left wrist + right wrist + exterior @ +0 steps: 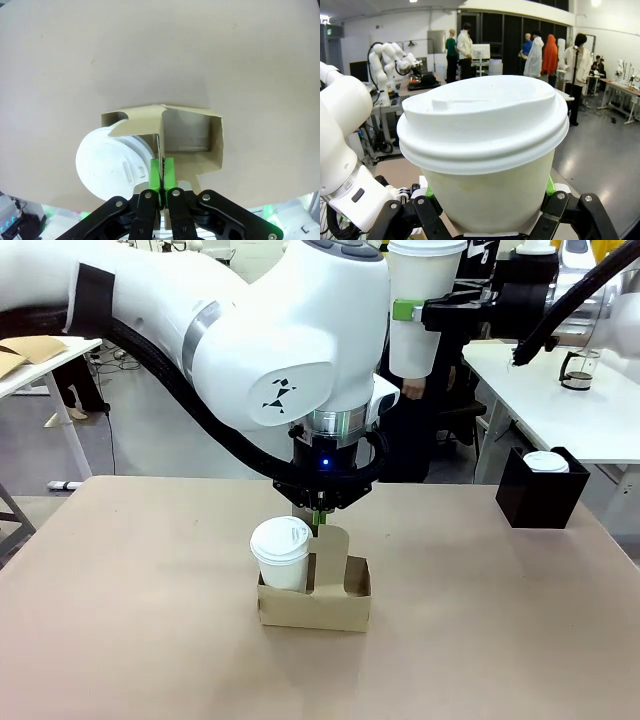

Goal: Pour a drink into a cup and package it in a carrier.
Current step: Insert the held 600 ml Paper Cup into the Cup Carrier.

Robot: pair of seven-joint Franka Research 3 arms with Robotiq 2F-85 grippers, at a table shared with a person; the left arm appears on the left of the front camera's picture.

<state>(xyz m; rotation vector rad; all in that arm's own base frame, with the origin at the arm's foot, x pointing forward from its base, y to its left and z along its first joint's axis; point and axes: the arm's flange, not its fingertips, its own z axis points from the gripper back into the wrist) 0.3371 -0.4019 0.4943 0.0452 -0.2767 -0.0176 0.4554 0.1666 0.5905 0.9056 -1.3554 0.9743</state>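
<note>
The brown cardboard carrier (340, 605) stands mid-table, and a white lidded cup (281, 552) sits in its left slot while the right slot is empty. My left gripper (318, 521) points straight down, shut on the top of the carrier's handle panel. In the left wrist view, the green pads (169, 171) pinch that panel's edge, with the carrier (190, 131) and the cup's lid (107, 165) below. High at the back, my right gripper (414, 312) is shut on a second white lidded cup (422, 280). That cup (485, 135) is close up, clamped by the right gripper (487, 205).
A black square box (540, 495) holding another lidded cup (545, 461) stands at the table's far right. A glass pitcher (577, 370) with dark liquid sits on a white table behind it. A person stands beyond the far edge.
</note>
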